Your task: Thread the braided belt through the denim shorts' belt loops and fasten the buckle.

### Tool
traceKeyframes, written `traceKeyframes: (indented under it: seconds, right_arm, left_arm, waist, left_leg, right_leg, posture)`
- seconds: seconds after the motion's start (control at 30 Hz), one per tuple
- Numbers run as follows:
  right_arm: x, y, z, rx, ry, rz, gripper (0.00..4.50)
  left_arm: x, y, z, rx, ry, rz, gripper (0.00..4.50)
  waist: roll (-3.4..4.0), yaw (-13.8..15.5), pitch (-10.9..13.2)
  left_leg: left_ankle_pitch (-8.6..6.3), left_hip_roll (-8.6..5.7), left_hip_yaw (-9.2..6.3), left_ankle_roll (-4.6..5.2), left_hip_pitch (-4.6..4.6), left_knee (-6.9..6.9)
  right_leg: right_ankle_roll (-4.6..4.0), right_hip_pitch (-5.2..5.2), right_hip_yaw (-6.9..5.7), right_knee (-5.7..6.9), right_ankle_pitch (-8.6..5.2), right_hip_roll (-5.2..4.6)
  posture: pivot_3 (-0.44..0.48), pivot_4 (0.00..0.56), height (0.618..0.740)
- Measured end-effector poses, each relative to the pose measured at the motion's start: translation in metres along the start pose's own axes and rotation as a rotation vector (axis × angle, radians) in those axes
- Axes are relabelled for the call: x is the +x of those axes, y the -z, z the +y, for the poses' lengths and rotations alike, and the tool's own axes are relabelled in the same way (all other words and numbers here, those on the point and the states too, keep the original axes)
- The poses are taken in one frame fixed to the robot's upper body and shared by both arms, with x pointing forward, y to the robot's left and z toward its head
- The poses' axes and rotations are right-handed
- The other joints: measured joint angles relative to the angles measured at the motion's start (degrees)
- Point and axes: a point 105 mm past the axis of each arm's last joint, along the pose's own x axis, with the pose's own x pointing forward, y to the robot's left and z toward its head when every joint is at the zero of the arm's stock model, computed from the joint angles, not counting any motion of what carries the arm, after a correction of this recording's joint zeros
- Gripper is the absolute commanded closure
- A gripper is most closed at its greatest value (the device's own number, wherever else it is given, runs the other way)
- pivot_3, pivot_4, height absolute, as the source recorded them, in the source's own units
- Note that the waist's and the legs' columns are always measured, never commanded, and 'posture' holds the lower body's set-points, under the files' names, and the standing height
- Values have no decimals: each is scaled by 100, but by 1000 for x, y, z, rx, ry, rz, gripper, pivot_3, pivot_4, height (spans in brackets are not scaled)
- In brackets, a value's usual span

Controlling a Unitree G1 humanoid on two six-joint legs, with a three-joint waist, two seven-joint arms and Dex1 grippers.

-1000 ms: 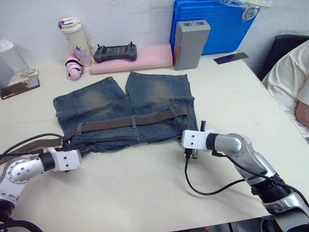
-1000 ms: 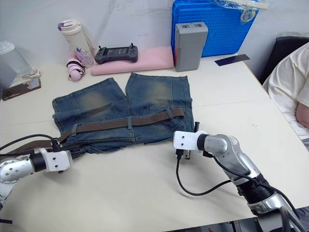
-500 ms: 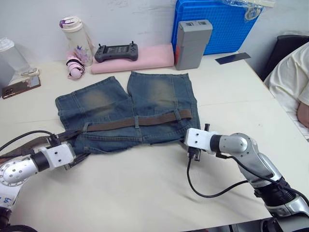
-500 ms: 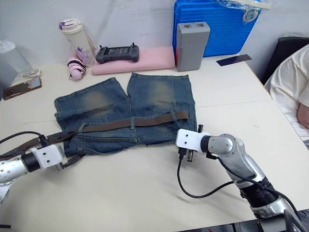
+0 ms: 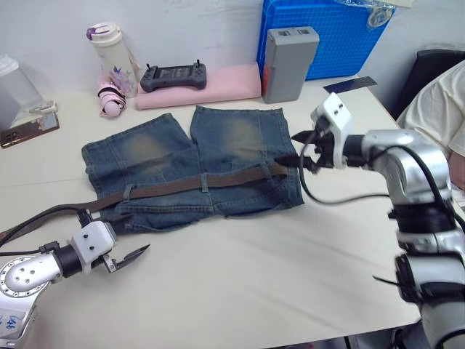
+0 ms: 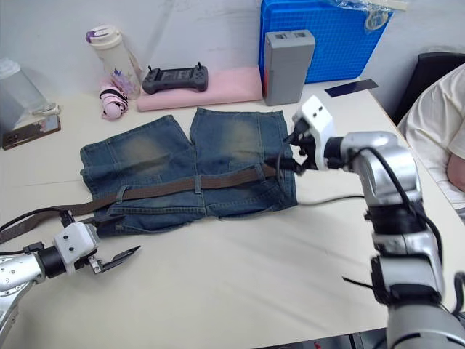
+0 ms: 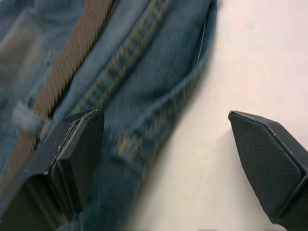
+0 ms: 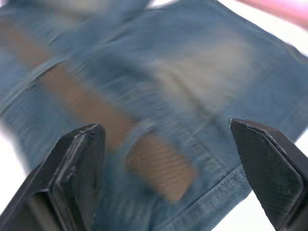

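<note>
Left gripper [image 5: 129,256] rests low on the table [image 5: 240,276] at 7 o'clock from the denim shorts [image 5: 196,163], released, fingers spread and holding nothing. The braided belt [image 5: 182,186] lies along the waistband, under several belt loops [image 5: 204,182]; its long axis runs from 8 o'clock to 2 o'clock, with a loose tail trailing off the shorts toward 8 o'clock. Right gripper [image 5: 299,158] hovers at the 3 o'clock end of the belt, also spread wide and empty. I think the risk is that pulling this short end drags the whole shorts, because nothing pins the denim down. I cannot make out the buckle.
</note>
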Motion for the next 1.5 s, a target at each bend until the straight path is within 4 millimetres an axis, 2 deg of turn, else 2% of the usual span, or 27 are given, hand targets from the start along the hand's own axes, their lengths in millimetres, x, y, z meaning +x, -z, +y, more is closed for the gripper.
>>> traceKeyframes:
  seconds: [0.1, 0.2, 0.5, 0.8, 0.93, 1.0, 1.07, 1.2, 1.33, 1.43, 1.5]
  right_arm:
    - [14, 25, -11, 153, 3, 76, 44]
    - [24, 46, -11, 277, -20, 135, 44]
    - [28, 54, 1, 322, -106, 155, 44]
    - [32, 61, 13, 351, -153, 163, 4121]
    - [32, 61, 14, 348, -149, 155, 4204]
    - [31, 60, 15, 339, -145, 149, 4204]
    - [30, 59, 16, 314, -139, 140, 4204]
    - [28, 52, 22, 242, -137, 111, 4204]
    - [29, 47, 30, 199, -136, 89, 4204]
    - [31, 43, 38, 172, -147, 67, 4204]
    - [30, 43, 41, 161, -148, 59, 4204]
  left_arm:
    - [2, 0, -5, -10, 2, 1, 0]
    - [2, 2, -7, -22, -4, 3, 0]
    - [1, 4, -11, -19, -23, 14, 0]
    - [4, 0, -8, 16, -25, 16, 0]
    - [7, -4, -4, -28, -30, -19, 0]
    - [5, -11, 6, -82, -43, -57, 0]
    - [-3, -21, 25, -131, -72, -94, 0]
    - [-20, -31, 86, -347, -170, -176, 0]
    - [-17, -17, 112, -663, -135, -212, 0]
    - [-3, -3, 114, -860, -72, -198, 0]
    - [6, 2, 112, -921, -28, -177, 0]
  waist:
    - [0, 16, 0]
    - [0, -6, 0]
    - [-2, -8, -2]
    - [-1, -21, -3]
    - [-2, -21, -4]
    - [-2, -18, -3]
    - [-2, -21, -3]
    - [-2, -29, -3]
    - [-2, -84, -4]
    - [-6, -162, -6]
    - [-10, -207, -8]
  left_leg:
    - [-3, 1, -7, 5, -27, 4]
    - [-6, -9, 1, 12, -83, 25]
    - [-4, -8, 6, 8, -101, 58]
    - [-2, -7, 8, 4, -99, 63]
    - [-2, -7, 7, 4, -99, 65]
    - [-2, -7, 6, 3, -102, 68]
    - [-2, -6, 6, 2, -107, 76]
    - [-3, -8, 5, 1, -116, 98]
    - [-3, -10, 1, 1, -117, 101]
    - [-3, -11, -4, 1, -122, 108]
    - [-3, -12, -2, 0, -127, 112]
  right_leg:
    - [-2, -15, -11, -4, -1, -1]
    - [4, -69, -9, 20, 3, -11]
    - [4, -84, -12, 32, 3, -13]
    - [4, -85, -9, 40, 4, -11]
    - [4, -86, -10, 42, 4, -11]
    - [4, -88, -11, 44, 4, -11]
    - [4, -93, -11, 51, 4, -10]
    - [4, -101, -10, 74, 4, -10]
    - [4, -101, -14, 86, 4, -11]
    - [4, -107, -18, 113, 4, -11]
    - [4, -113, -20, 117, 4, -12]
  posture:
    - [0, 150, 676]
    - [0, 150, 676]
    - [0, 150, 676]
    - [0, 150, 676]
    - [0, 150, 676]
    - [0, 150, 676]
    - [0, 150, 676]
    - [0, 150, 676]
    - [0, 150, 676]
    - [0, 150, 676]
    - [0, 150, 676]
